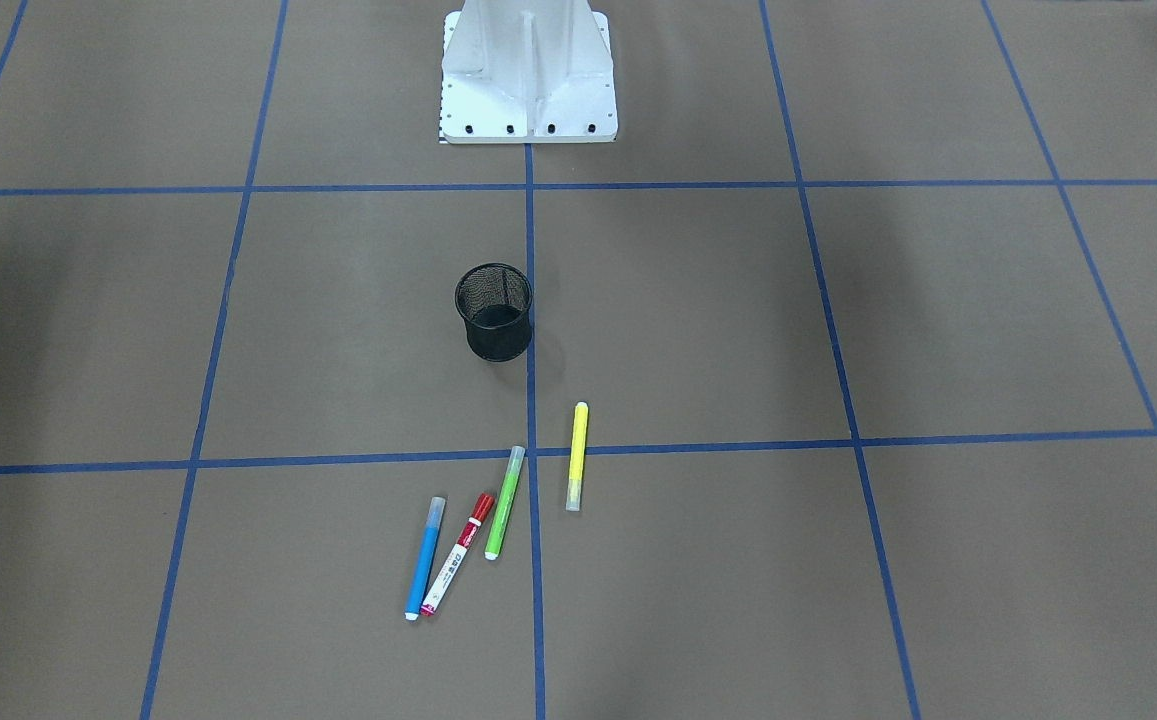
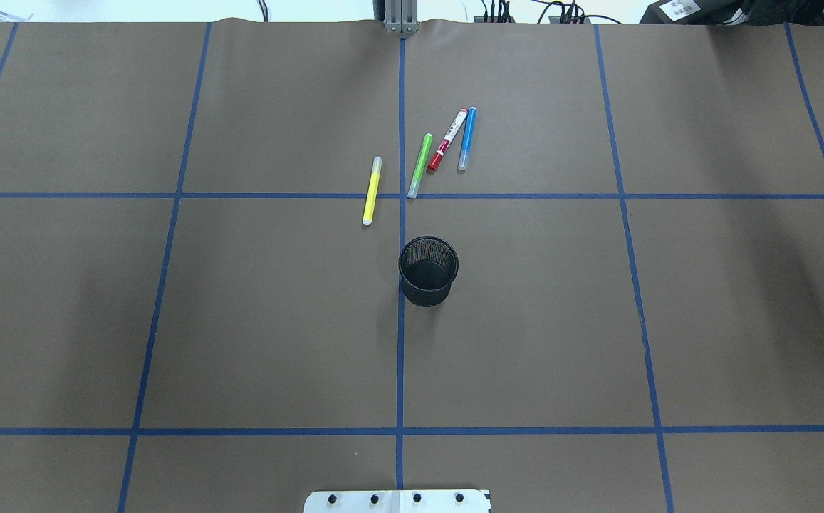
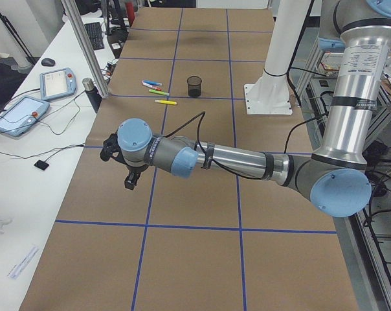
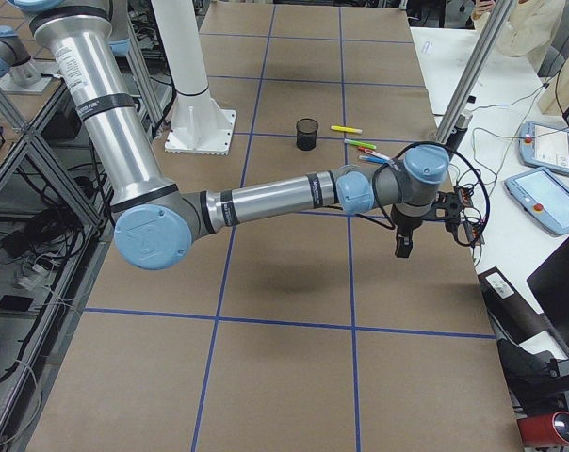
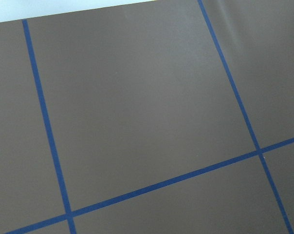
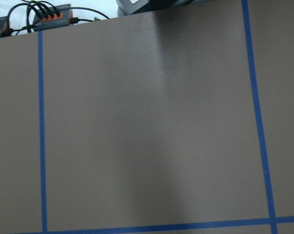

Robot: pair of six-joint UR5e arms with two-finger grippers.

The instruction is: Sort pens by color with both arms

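Note:
Four pens lie in a loose row on the brown table beyond the black mesh cup [image 2: 428, 270]: a yellow pen [image 2: 372, 191], a lime green pen [image 2: 420, 165], a white pen with a red cap [image 2: 448, 140] and a blue pen [image 2: 467, 138]. The red-capped pen [image 1: 457, 553] and the blue pen [image 1: 425, 558] almost touch. Both arms are stretched out over the table's two ends, far from the pens. My left gripper [image 3: 129, 183] shows only in the exterior left view and my right gripper [image 4: 401, 250] only in the exterior right view, and both are open.
The robot's white base [image 1: 528, 75] stands behind the cup. Blue tape lines [image 2: 401, 342] divide the table into squares. Beside the far edge run a white bench with teach pendants [image 3: 55, 83] and an aluminium post [image 3: 85, 52]. Cables and power strips [image 6: 49, 12] lie off the table's edge.

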